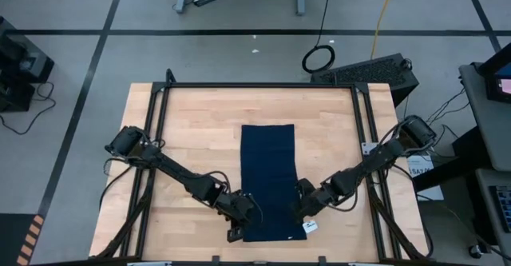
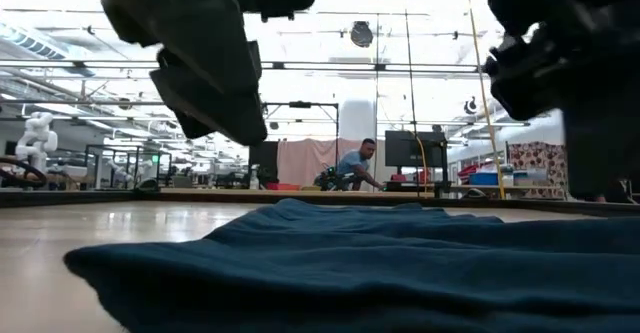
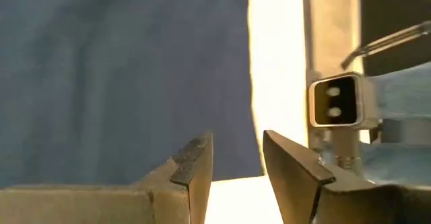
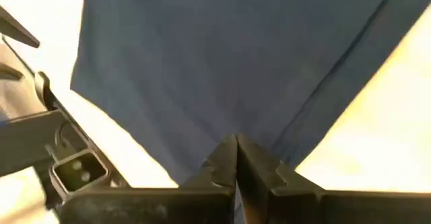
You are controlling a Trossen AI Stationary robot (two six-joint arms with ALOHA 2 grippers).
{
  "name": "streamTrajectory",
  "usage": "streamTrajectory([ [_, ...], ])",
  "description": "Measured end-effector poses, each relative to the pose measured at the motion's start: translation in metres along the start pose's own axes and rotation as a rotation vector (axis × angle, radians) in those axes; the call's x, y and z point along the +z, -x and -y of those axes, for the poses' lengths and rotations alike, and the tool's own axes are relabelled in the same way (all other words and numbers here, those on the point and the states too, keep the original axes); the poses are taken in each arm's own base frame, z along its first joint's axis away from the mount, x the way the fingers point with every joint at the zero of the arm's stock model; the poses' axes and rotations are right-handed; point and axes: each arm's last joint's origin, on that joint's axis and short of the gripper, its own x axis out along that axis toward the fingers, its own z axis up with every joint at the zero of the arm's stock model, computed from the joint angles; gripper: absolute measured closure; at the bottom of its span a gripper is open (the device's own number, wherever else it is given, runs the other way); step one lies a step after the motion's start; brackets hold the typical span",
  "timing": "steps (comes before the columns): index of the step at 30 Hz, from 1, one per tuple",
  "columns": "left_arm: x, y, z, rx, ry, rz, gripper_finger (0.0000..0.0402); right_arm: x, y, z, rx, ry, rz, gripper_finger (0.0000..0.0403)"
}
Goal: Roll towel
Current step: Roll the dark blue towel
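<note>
The dark navy towel [image 1: 268,178] lies spread as a long strip down the middle of the wooden table, wrinkled in the low view [image 2: 350,263]. A small white tag [image 1: 310,227] shows at its near right corner. My left gripper [image 1: 243,218] hangs at the towel's near left corner; in its wrist view the fingers [image 3: 232,160] stand open, with the towel's edge [image 3: 253,136] beyond the gap. My right gripper [image 1: 306,210] is at the near right edge, shut [image 4: 236,146], its tips over the cloth [image 4: 222,62]. My right gripper's shut tips slant down over the towel's near right part [image 4: 269,140]. Whether they touch the cloth or hold any of it, I cannot tell, as the fingers cover that spot. The towel lies flat on the table around them.
Black frame rails [image 1: 156,138] run along the table's sides, and a small grey camera block [image 3: 335,103] sits on the near rail between the arms. Bare wood lies left [image 1: 200,138] and right [image 1: 331,138] of the towel. A person crouches in the room far behind [image 2: 352,165].
</note>
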Motion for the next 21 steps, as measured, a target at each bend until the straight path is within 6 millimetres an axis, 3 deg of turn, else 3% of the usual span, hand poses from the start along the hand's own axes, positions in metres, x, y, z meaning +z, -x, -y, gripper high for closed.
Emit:
streamTrajectory([
  [5, -0.01, -0.018, -0.004, 0.013, -0.025, -0.033, 0.0263, -0.009, -0.015, 0.012, -0.094, 0.007, -0.048, 0.0403],
  [9, -0.015, -0.026, -0.009, 0.025, -0.036, -0.076, 0.0263, -0.01, -0.014, 0.013, -0.105, -0.001, -0.056, 0.0403],
  [15, -0.02, -0.029, -0.011, -0.011, -0.035, -0.148, 0.0263, -0.01, 0.007, 0.003, -0.037, -0.054, -0.059, 0.0403],
  [21, -0.013, -0.015, 0.004, -0.057, -0.043, -0.1, 0.0263, -0.009, 0.022, -0.01, 0.089, -0.098, -0.015, 0.0403],
])
